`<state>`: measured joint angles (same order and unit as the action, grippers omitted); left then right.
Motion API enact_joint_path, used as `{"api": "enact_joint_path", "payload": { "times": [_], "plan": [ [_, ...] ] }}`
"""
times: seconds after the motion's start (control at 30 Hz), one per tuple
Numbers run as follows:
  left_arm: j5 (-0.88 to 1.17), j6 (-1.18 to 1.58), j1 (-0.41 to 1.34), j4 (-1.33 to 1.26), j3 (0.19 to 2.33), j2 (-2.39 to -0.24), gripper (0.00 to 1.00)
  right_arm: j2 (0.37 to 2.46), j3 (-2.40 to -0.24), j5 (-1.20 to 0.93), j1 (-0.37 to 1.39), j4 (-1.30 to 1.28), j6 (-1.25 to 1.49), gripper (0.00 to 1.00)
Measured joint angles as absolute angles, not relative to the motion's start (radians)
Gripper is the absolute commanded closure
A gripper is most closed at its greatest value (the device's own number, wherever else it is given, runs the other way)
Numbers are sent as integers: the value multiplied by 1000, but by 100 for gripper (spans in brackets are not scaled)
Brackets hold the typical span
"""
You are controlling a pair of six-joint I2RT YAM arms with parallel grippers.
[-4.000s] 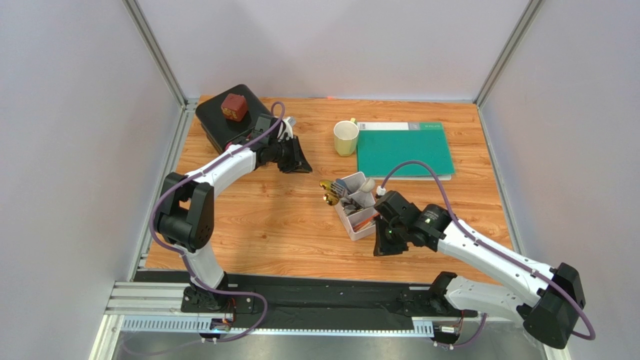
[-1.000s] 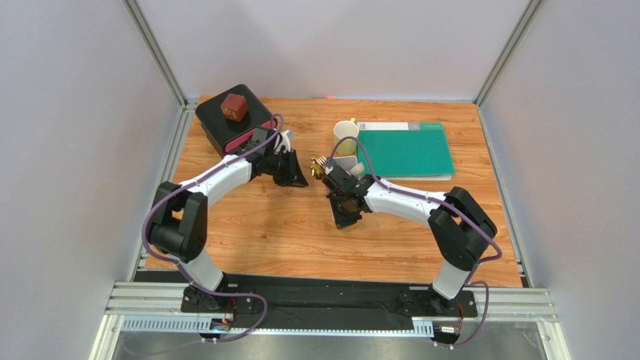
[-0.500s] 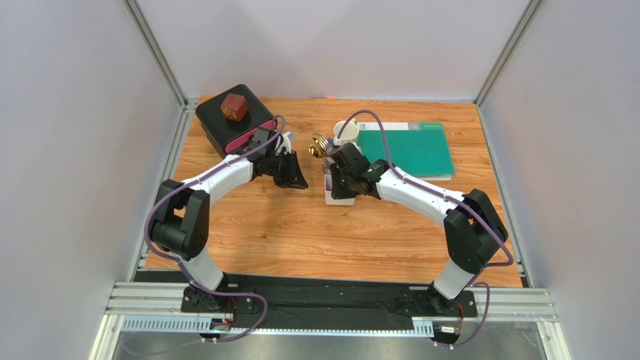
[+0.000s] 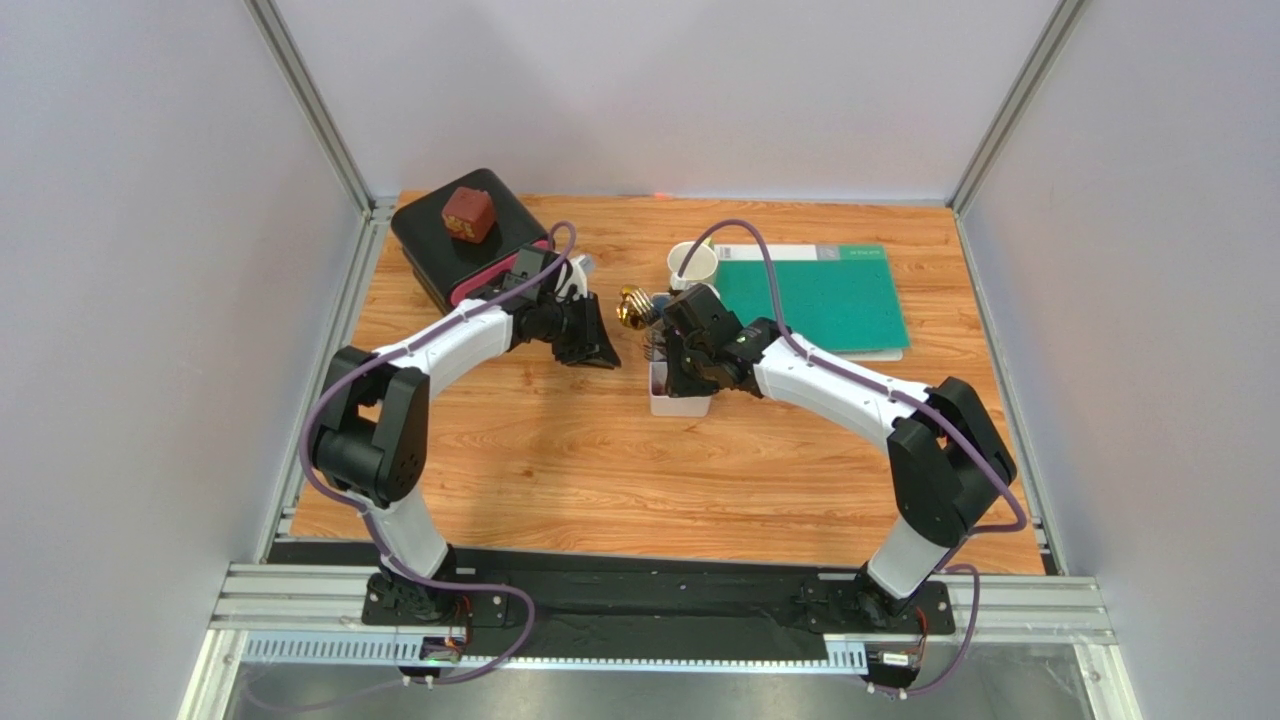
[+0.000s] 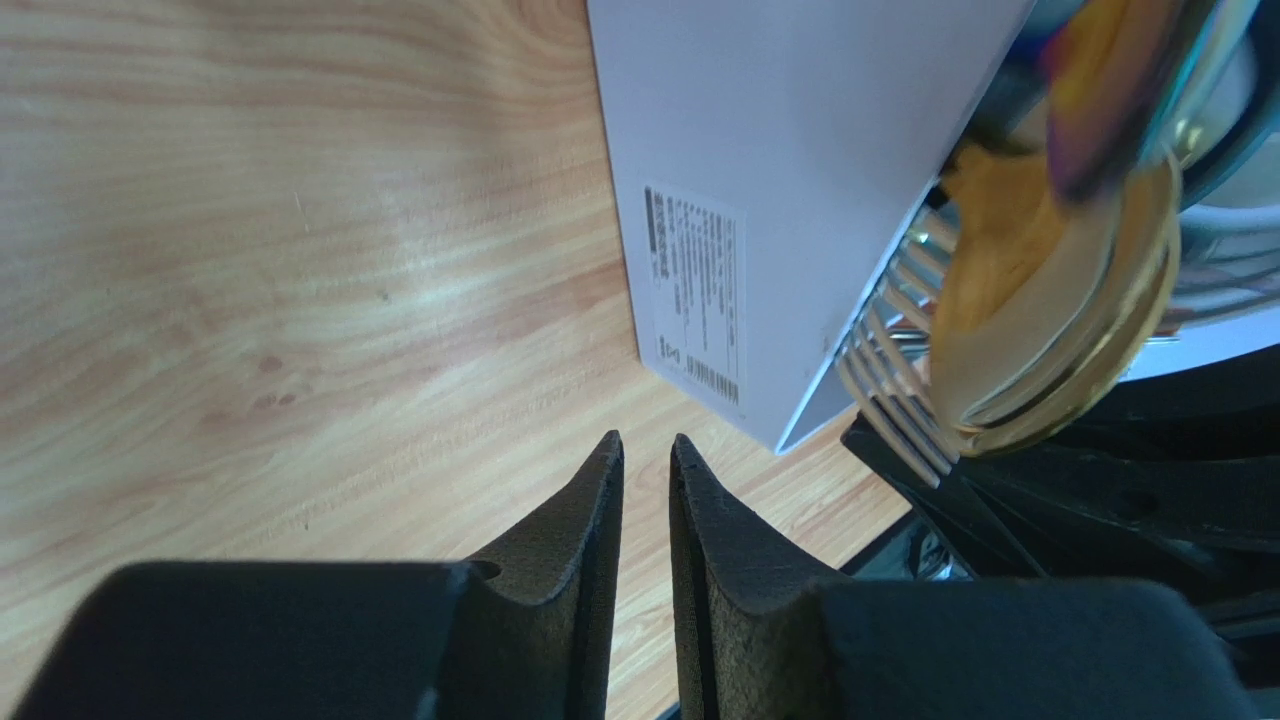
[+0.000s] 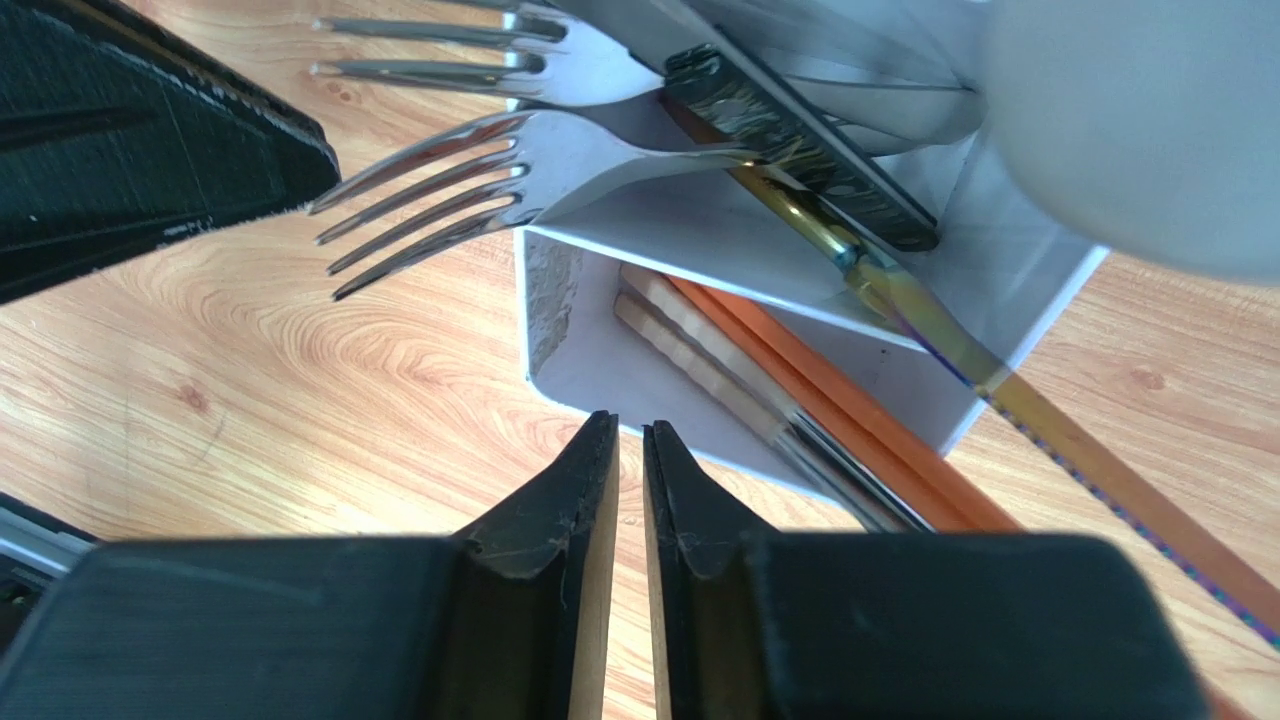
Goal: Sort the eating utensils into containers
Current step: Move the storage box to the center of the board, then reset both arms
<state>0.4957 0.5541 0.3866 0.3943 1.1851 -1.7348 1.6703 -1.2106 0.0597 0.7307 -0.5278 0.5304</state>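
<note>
- Top view: the white tray sits at the centre of the worktop, with utensils sticking out past its left side. The right gripper hangs over the tray. The left gripper is just beside the protruding heads, to their left. With both grippers crowded at that side, they could knock each other or sweep the loose ends out.
- Top view, surroundings: a cup stands just behind the tray and a green folder lies to its right, so there is little room to move that way. The black box, with a brown block on it, sits behind the left arm.
- Left wrist: the left gripper is only a slit apart and empty, low over bare wood. The tray's labelled white face fills the upper right. Forks and a gold spoon overhang the tray's side, so a nudge could catch the tines and drag the tray.
- Right wrist: the right gripper is likewise barely parted and holds nothing, close to the tray's near wall. Orange chopsticks lie in one compartment. An iridescent knife crosses a divider at a slant and could slide out. I cannot tell whether the tray lies flat.
</note>
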Motion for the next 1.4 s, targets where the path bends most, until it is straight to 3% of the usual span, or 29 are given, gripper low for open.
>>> {"api": "enact_joint_path", "payload": {
  "times": [0.23, 0.43, 0.6, 0.67, 1.07, 1.4],
  "plan": [
    [491, 554, 387, 397, 1261, -1787, 77, 1654, -1199, 34, 720, -557, 564, 80],
    [484, 556, 387, 400, 1285, -1809, 76, 1504, -1198, 34, 719, -643, 575, 78],
    [430, 562, 387, 421, 1285, -1806, 75, 1418, -1326, 56, 677, -701, 569, 67],
    [396, 563, 387, 445, 1285, -1794, 75, 1384, -1367, 58, 619, -708, 562, 62],
    [202, 570, 385, 578, 1390, -1479, 70, 1403, -1517, -9, 182, -756, 484, 60],
    [145, 601, 351, 644, 1499, -1512, 66, 1559, -1552, -115, -55, -757, 520, 58]
  ]
}}
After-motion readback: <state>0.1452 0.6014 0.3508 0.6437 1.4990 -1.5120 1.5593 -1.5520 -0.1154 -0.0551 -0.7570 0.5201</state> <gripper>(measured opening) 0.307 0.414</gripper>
